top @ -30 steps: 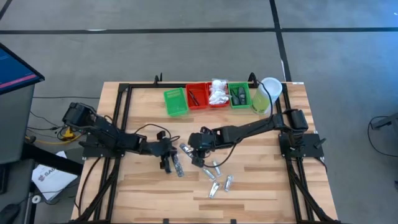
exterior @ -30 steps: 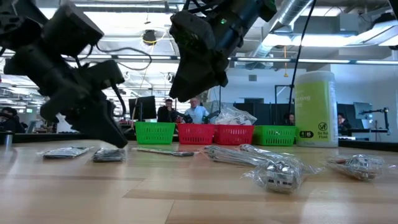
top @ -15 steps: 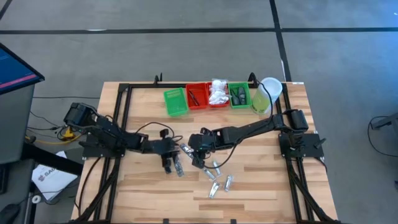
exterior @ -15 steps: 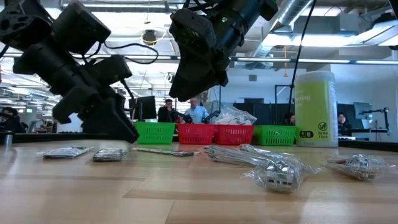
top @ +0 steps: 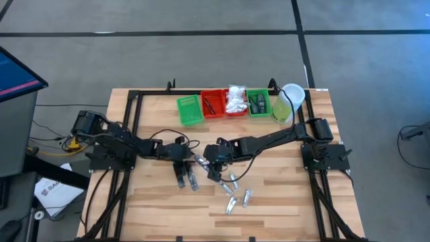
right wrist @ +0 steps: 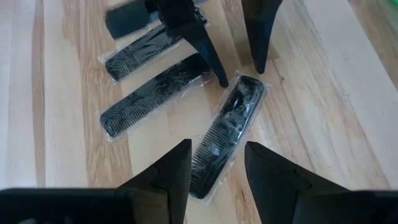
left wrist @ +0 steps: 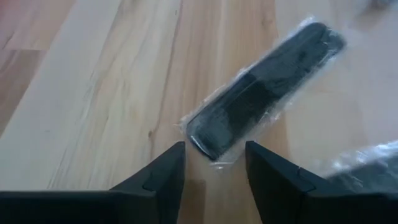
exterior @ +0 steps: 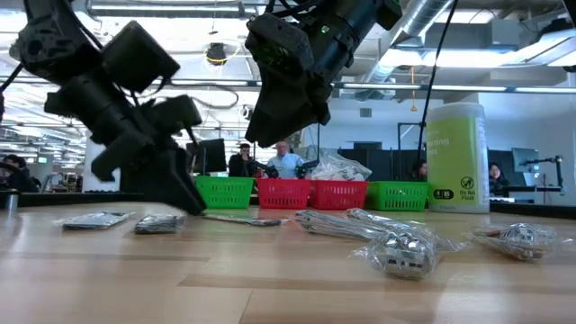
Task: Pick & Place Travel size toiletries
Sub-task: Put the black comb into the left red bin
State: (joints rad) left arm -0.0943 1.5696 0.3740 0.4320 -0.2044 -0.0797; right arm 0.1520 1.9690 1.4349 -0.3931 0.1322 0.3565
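Note:
Three black combs in clear wrap (right wrist: pixel 227 137) lie flat on the wood table near its middle (top: pixel 193 179). My left gripper (left wrist: pixel 212 152) is open and points down. Its fingertips stand on either side of one comb's end (left wrist: pixel 208 140), and I see a gap on each side. My right gripper (right wrist: pixel 217 155) is open and hovers above the same comb's other end, well off the table (exterior: pixel 288 117). Silver tubes in wrap (top: pixel 235 191) lie nearer the table's near edge. White packets (top: pixel 236 99) fill one red tray.
A row of small trays stands by the far edge: green (top: pixel 190 109), red (top: pixel 214 104), red, green (top: pixel 259 103). The tall pale green cylinder (top: pixel 287 102) stands at their right. Black frame rails (top: pixel 127 134) run along both sides. People show in the room behind (exterior: pixel 283 162).
My left gripper has moved a little toward the table's right, up to the comb's end. It has not risen, and the fingers still point down at a slant. My right arm and the combs have kept still.

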